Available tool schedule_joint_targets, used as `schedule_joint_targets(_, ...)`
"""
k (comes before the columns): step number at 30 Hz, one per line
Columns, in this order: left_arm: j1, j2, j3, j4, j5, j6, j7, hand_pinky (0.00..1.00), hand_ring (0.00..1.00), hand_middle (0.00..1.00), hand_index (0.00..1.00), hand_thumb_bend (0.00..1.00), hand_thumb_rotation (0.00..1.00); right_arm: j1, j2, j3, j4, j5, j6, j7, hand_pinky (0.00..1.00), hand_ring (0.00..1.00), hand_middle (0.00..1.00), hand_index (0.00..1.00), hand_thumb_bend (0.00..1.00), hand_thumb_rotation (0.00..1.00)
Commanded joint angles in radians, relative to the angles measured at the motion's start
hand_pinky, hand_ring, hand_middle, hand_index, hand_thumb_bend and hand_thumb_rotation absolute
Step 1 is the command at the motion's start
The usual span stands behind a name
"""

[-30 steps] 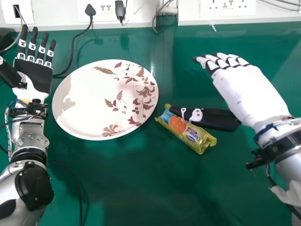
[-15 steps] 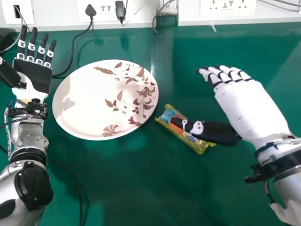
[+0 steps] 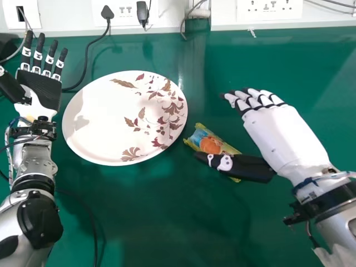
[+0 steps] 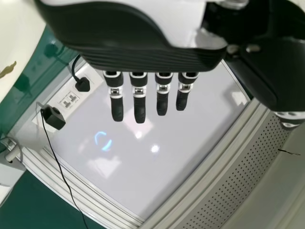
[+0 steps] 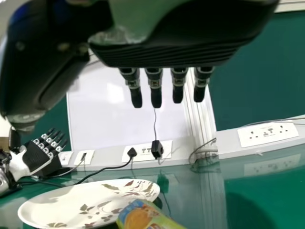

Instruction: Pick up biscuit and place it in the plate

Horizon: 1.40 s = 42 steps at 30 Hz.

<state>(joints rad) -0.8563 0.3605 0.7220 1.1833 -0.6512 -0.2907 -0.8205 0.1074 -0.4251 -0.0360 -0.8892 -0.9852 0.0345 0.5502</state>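
Behind the glossy green worktop [image 3: 167, 217] runs a white strip [image 3: 222, 16] with sockets [image 3: 271, 5] and black plugs [image 3: 107, 12]; a dark cable [image 3: 85, 62] trails down. Beyond stand a pale panel [image 5: 105, 126] reflecting bright lights [image 4: 155, 149] and a green wall [image 5: 257, 71].

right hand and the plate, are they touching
Apart. The head view shows it: green table lies between the plate and even the thumb tip of the right hand.

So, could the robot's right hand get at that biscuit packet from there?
Probably yes: the right hand is open, its thumb overlapping the biscuit packet in the head view, and nothing seems to block the way.
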Motion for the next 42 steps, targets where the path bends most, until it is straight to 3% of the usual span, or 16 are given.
schedule_joint_targets(1,-0.006,0.002,-0.006,-0.006,0.001,-0.010,0.003,0.89,0.91,0.97,1.00,1.00,0.75,0.018,0.001,0.006,-0.003,-0.011,-0.013,0.003,1.00,1.00,1.00,1.00,1.00,0.68)
schedule_joint_targets(12,-0.009,0.000,-0.004,-0.008,-0.002,-0.008,0.014,0.95,0.91,0.96,0.98,1.00,0.71,0.026,0.036,0.036,0.001,-0.105,-0.021,0.011,1.00,1.00,1.00,1.00,1.00,0.65)
schedule_joint_targets(23,-0.010,-0.005,0.001,-0.009,-0.013,0.006,-0.006,0.90,0.85,0.91,0.94,1.00,0.69,0.016,0.062,0.093,0.059,-0.240,-0.038,0.011,1.00,1.00,1.00,1.00,1.00,0.63)
schedule_joint_targets(37,-0.016,-0.012,0.004,-0.012,-0.019,0.016,-0.008,0.90,0.85,0.90,0.94,1.00,0.75,-0.004,0.070,0.128,0.173,-0.277,-0.054,-0.066,1.00,1.00,1.00,1.00,1.00,0.60)
schedule_joint_targets(42,-0.011,-0.011,-0.003,-0.024,-0.014,0.009,-0.018,0.92,0.85,0.91,0.94,1.00,0.73,-0.007,0.076,0.136,0.182,-0.288,-0.046,-0.060,1.00,1.00,1.00,1.00,1.00,0.65)
